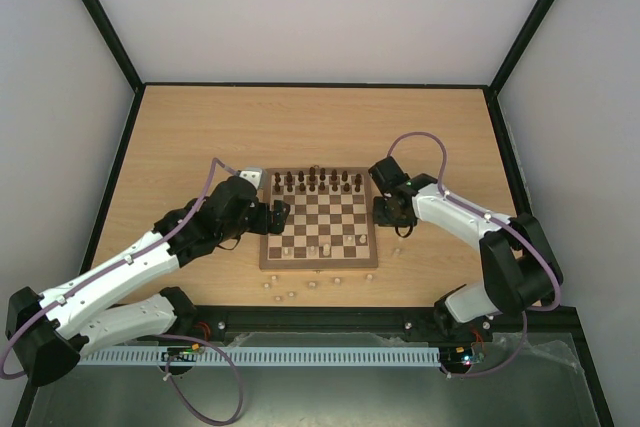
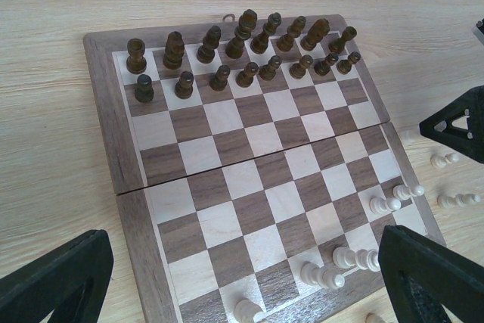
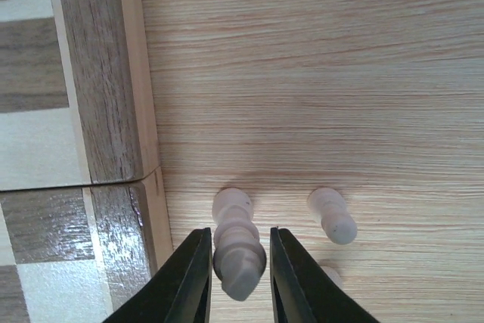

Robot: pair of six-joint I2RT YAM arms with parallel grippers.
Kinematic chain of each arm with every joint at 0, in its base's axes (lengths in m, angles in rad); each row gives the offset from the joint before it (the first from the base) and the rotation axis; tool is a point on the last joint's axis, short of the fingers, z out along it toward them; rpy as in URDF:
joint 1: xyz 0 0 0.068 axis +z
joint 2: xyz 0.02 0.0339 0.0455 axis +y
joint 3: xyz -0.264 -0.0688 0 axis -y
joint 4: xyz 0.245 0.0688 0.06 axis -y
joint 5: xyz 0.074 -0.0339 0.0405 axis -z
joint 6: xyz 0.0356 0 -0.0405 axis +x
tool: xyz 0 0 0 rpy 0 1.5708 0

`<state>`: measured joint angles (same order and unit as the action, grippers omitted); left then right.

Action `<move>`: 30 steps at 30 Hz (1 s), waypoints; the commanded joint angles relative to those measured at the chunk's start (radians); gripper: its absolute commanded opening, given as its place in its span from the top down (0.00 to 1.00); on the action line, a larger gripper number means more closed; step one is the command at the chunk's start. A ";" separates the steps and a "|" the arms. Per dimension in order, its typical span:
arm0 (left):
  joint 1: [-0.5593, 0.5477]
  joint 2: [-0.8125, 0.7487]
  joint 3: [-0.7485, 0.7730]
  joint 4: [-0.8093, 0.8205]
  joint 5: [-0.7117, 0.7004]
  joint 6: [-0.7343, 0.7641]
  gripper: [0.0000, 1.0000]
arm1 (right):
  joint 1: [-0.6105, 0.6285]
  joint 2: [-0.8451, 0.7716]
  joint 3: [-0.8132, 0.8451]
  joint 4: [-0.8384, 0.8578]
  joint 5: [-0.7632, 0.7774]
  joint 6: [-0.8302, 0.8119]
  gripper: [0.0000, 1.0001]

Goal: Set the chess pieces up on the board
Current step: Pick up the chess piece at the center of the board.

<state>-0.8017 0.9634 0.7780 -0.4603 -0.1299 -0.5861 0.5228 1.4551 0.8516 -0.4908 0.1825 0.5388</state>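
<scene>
The board (image 1: 320,263) lies in the middle of the table, with dark chess pieces (image 1: 318,182) lined up in two rows along its far side. A few pale pieces (image 2: 355,259) stand on its near rows. My right gripper (image 3: 239,234) is down on the table just right of the board's edge (image 3: 98,73). Its jaws are open and straddle an upright pale piece (image 3: 238,251), with thin gaps on both sides. My left gripper (image 2: 242,293) hovers wide open over the board's left side, holding nothing.
Another pale piece (image 3: 331,215) stands on the table just right of the straddled one, and a third (image 3: 329,274) peeks out beside the right finger. Several loose pale pieces (image 1: 290,292) lie in front of the board. The right arm (image 2: 457,122) shows at the board's right.
</scene>
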 commanded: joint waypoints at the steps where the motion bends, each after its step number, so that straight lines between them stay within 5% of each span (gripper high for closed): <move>1: 0.009 -0.003 -0.009 0.002 0.007 0.005 0.01 | -0.004 0.014 0.025 -0.023 0.024 -0.010 0.79; 22: 0.009 0.004 -0.007 0.002 0.006 -0.007 0.01 | 0.002 -0.129 0.103 -0.139 0.023 -0.027 0.91; 30: 0.009 0.007 -0.004 -0.006 -0.002 -0.013 0.01 | 0.161 -0.201 0.221 -0.296 0.065 0.011 0.91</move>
<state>-0.8017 0.9638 0.7780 -0.4610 -0.1310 -0.5922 0.6083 1.2770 1.0126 -0.6399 0.2188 0.5274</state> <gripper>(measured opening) 0.990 0.139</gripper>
